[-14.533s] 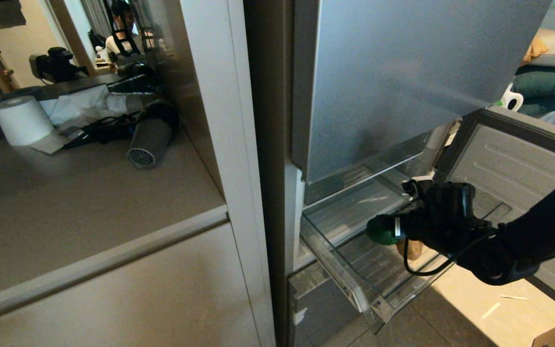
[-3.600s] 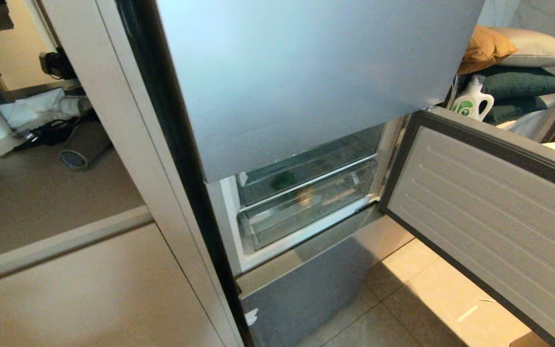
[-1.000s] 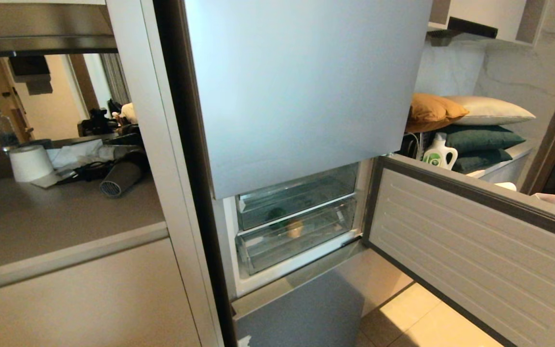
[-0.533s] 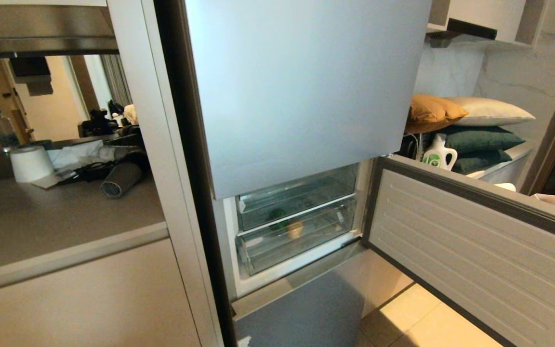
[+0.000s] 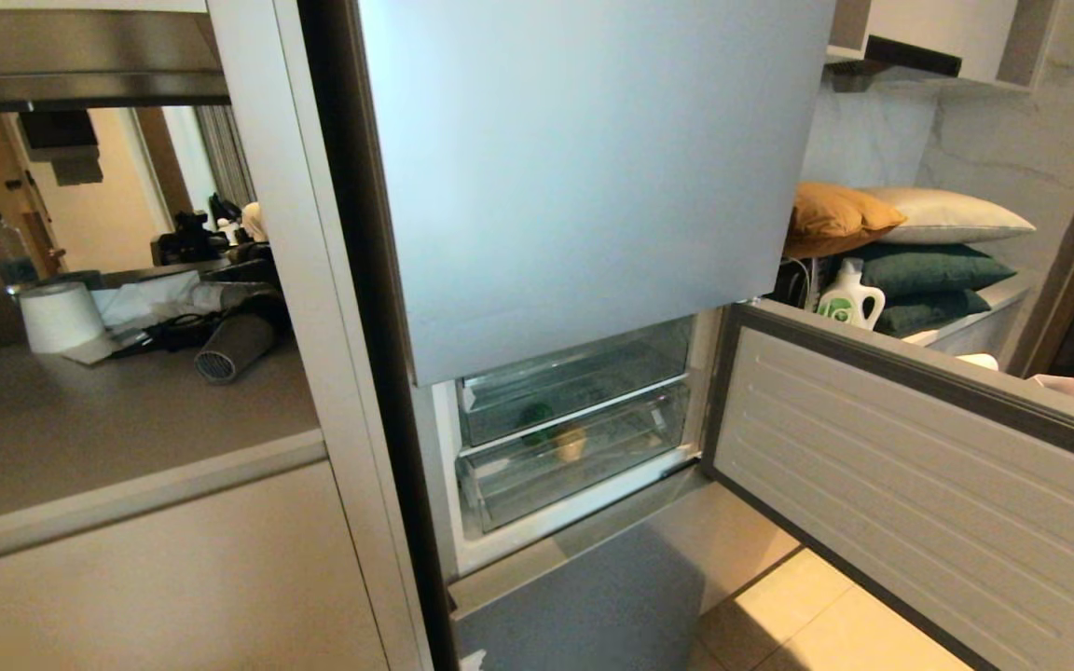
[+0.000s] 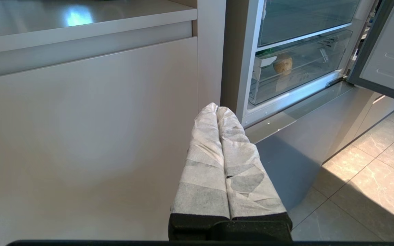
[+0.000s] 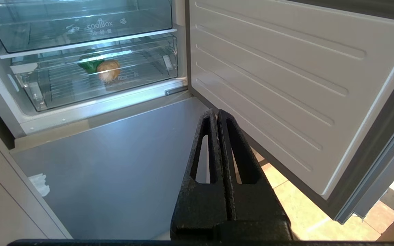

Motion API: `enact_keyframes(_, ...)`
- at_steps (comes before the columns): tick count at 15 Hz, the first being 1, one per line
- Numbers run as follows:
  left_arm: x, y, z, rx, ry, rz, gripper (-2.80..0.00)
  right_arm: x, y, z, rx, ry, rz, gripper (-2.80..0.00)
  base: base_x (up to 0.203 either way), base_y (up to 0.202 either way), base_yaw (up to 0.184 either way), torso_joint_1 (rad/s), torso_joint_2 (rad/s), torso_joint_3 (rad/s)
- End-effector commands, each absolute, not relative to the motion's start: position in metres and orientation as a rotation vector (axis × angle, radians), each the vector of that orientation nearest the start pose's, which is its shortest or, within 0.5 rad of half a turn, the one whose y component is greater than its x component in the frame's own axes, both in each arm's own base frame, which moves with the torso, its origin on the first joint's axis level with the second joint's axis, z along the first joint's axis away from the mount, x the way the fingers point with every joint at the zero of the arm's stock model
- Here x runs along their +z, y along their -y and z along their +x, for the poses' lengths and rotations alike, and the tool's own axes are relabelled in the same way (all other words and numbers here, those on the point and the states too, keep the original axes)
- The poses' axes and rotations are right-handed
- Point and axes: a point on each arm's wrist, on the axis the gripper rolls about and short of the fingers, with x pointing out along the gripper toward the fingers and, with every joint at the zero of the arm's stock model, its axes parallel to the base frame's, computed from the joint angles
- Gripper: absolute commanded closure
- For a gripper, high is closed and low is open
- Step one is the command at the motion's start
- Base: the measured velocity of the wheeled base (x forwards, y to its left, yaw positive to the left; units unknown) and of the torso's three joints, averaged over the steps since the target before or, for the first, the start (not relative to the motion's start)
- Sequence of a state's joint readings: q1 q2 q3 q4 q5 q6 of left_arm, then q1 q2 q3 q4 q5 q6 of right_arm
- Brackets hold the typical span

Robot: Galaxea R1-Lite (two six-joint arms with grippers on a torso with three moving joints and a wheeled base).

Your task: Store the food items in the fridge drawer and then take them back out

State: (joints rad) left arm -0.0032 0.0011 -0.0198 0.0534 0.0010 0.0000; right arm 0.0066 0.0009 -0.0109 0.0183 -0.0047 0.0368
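Observation:
The clear fridge drawer (image 5: 584, 461) (image 7: 63, 89) (image 6: 296, 77) sits pushed into the fridge, below another clear bin. Inside it lie the food items: a tan-brown bun (image 7: 108, 67) (image 5: 571, 442) (image 6: 283, 64) and, just behind it, a green bell pepper (image 7: 88, 64) (image 5: 537, 417). Both arms are out of the head view. My left gripper (image 6: 217, 108), its fingers wrapped in white fabric, is shut and empty in front of the beige cabinet, well short of the fridge. My right gripper (image 7: 214, 113), black, is shut and empty, hanging before the lower silver-blue panel beside the open door.
The fridge door (image 5: 910, 485) (image 7: 279, 78) stands swung open on the right. A beige counter (image 5: 108, 429) on the left carries a grey hair dryer (image 5: 234, 345) and a paper roll (image 5: 60, 315). Pillows (image 5: 919, 252) and a detergent bottle (image 5: 849, 296) sit behind the door. Tiled floor (image 5: 826, 634) lies below.
Over the last second nothing moves. Earlier, my right gripper held the green pepper over the pulled-out drawer; since then the drawer was pushed in and the camera view pulled back and rose.

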Motion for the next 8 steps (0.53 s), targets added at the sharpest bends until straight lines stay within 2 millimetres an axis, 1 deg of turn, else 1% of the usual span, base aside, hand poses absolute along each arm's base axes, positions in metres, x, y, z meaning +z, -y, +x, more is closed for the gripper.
enact_keyframes(1, 0.0755, -0.0001, -0.0243, -0.002, -0.035, 0.000, 0.00, 0.0766, 0.0003, -0.0235, 0.003, -0.009, 0.037, 0.00, 0.000, 0.000, 0.000, 0.000, 0.00, 0.000)
enact_keyframes(8, 0.0752, -0.0001, -0.0242, -0.002, -0.036, 0.000, 0.00, 0.0768, 0.0003, -0.0234, 0.001, -0.005, 0.041, 0.00, 0.000, 0.000, 0.000, 0.000, 0.00, 0.000)
